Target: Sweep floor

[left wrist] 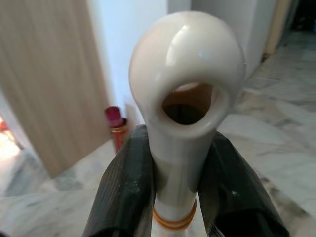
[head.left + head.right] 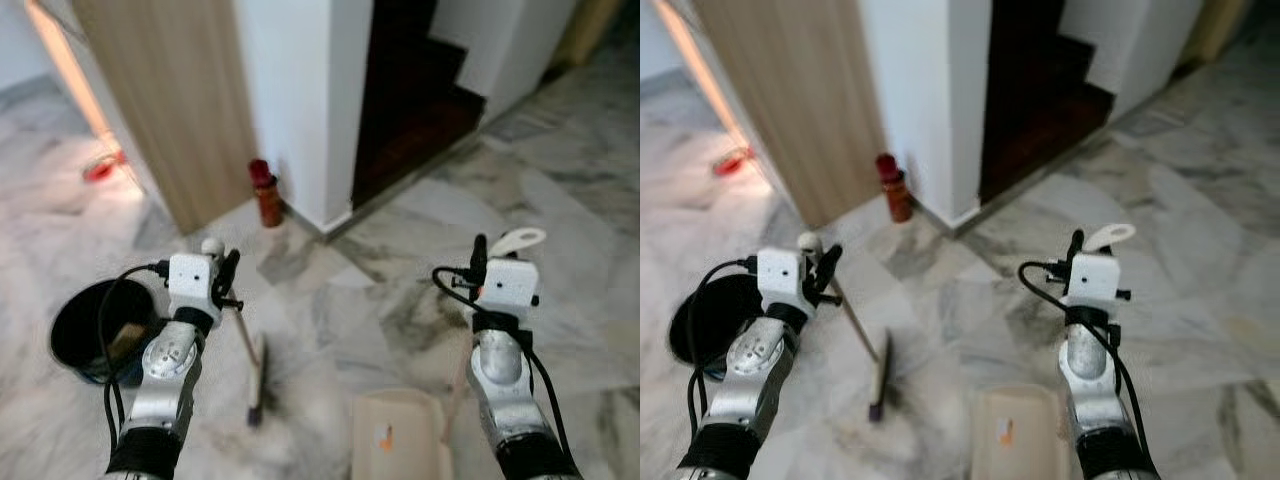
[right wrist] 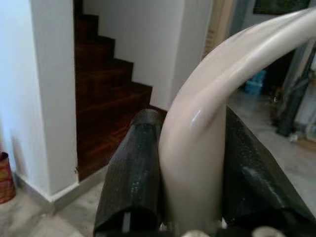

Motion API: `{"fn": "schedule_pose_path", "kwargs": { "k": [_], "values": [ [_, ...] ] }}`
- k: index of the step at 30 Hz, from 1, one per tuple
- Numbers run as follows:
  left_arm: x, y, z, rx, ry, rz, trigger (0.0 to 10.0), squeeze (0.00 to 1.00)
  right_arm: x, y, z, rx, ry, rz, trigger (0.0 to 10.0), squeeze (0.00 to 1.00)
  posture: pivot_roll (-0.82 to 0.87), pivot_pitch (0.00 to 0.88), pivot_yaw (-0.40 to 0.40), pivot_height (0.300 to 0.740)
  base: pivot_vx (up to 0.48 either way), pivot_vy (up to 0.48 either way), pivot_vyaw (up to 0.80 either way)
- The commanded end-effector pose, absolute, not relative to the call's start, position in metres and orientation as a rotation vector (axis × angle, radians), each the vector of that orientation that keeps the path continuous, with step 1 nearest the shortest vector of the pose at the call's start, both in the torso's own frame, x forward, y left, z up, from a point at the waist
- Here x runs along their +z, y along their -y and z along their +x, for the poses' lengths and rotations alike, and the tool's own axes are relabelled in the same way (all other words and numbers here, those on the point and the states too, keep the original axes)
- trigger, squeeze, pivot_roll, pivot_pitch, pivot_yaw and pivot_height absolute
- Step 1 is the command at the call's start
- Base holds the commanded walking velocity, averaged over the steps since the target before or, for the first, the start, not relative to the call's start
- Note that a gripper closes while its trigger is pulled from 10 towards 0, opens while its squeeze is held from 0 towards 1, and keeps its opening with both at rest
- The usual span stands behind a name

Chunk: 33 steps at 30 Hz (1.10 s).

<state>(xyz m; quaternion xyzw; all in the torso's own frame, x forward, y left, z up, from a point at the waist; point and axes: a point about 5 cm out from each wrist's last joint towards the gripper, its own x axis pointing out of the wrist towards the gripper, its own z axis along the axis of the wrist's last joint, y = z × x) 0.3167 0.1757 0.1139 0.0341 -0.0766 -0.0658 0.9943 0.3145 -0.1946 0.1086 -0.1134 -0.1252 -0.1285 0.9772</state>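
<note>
Marble floor [image 2: 400, 260], grey-veined and glossy, spreads ahead of the robot in the left eye view. The left gripper [image 2: 228, 275] holds the top of a broom [image 2: 250, 360], whose thin handle slants down to a narrow brush head resting on the floor between the arms. The right gripper [image 2: 480, 262] holds the looped cream handle of a dustpan [image 2: 398, 435], whose flat tray sits on the floor near the bottom edge. A black bucket [image 2: 85, 330] stands beside the left arm. A red canister [image 2: 266, 192] stands at the foot of a white wall, next to a wooden door panel [image 2: 170, 100] and dark stairs [image 2: 420, 100].

Right eye view: the same scene, with the broom's brush head on the floor well short of the dustpan tray.

Left wrist view: two black fingers [image 1: 123, 192] are pressed tight on the broom's smooth white handle, just under its rounded end with a hanging hole. The plastic looks hard and slick, so a firm hold below the knob, as here, should keep it from sliding through.

Right wrist view: black fingers [image 3: 133, 173] pinch the dustpan's curved cream handle from both sides. Both tools look light and stiff; the long broom will likely swing easily but twist if held loosely.
</note>
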Motion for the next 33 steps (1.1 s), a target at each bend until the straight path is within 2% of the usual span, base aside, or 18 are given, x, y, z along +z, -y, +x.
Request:
{"fn": "schedule_pose_path", "kwargs": {
  "k": [1, 9, 18, 22, 33],
  "values": [
    [0.1219, -0.1799, 0.3174, -0.127, 0.192, 0.103, 10.0, 0.00, 0.1131, 0.1912, 0.3157, -0.256, 0.274, -0.214, 10.0, 0.00, -0.06, 0.065, 0.053, 0.740, 0.000, 0.000, -0.80],
    [0.1217, -0.1788, 0.3171, -0.130, 0.193, 0.102, 10.0, 0.00, 0.1130, 0.1917, 0.3157, -0.255, 0.274, -0.216, 10.0, 0.00, -0.06, 0.058, 0.049, 0.740, 0.000, 0.000, -0.80],
    [0.1214, -0.1782, 0.3171, -0.129, 0.194, 0.102, 10.0, 0.00, 0.1136, 0.1928, 0.3162, -0.255, 0.275, -0.219, 10.0, 0.00, -0.06, 0.050, 0.048, 0.740, 0.000, -0.114, -0.80],
    [0.1211, -0.1792, 0.3167, -0.128, 0.194, 0.104, 10.0, 0.00, 0.1134, 0.1920, 0.3162, -0.254, 0.275, -0.219, 10.0, 0.00, -0.06, 0.047, 0.049, 0.740, 0.000, -0.353, -0.80],
    [0.1216, -0.1789, 0.3168, -0.130, 0.197, 0.103, 10.0, 0.00, 0.1129, 0.1913, 0.3161, -0.254, 0.273, -0.219, 10.0, 0.00, -0.06, 0.049, 0.050, 0.740, 0.000, -0.046, -0.80]
  ]
}}
